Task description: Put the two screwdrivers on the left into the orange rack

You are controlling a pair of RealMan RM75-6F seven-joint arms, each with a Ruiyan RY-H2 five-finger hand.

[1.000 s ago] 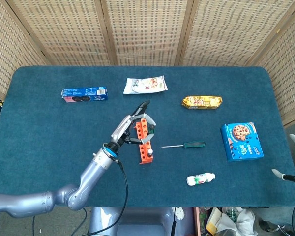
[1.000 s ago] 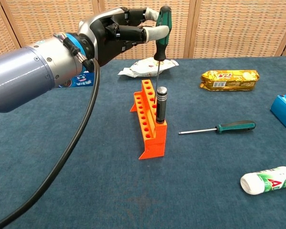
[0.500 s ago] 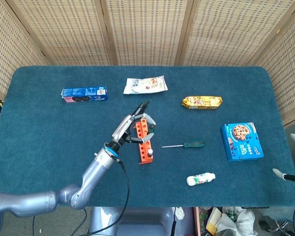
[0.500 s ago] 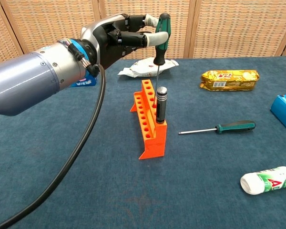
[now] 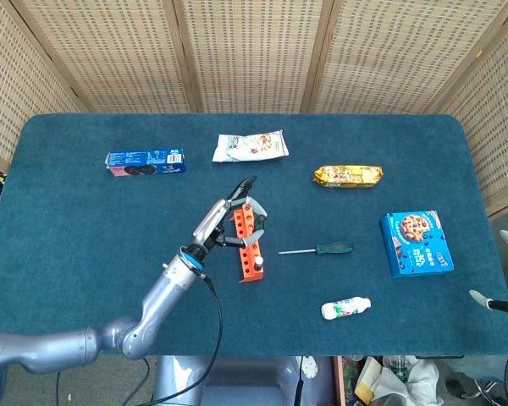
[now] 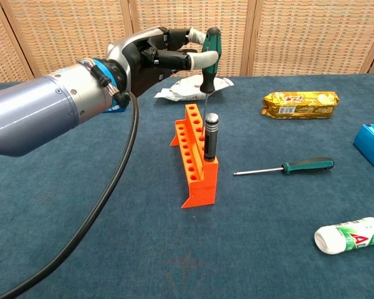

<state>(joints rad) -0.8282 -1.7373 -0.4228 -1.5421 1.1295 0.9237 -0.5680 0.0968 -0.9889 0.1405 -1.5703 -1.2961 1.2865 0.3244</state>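
Chest view: left hand (image 6: 159,53) pinching green screwdriver (image 6: 209,51) upright, tip lowered into orange rack (image 6: 195,159) hole behind black screwdriver (image 6: 210,136), for straight insertion.

1. left hand (image 6: 165,55) pinches green-handled screwdriver (image 6: 209,55) upright, shaft down into orange rack (image 6: 195,160);
2. black-handled screwdriver (image 6: 210,135) stands in rack;
3. third screwdriver (image 6: 287,167) lies flat to the right, near white bottle (image 6: 350,235).
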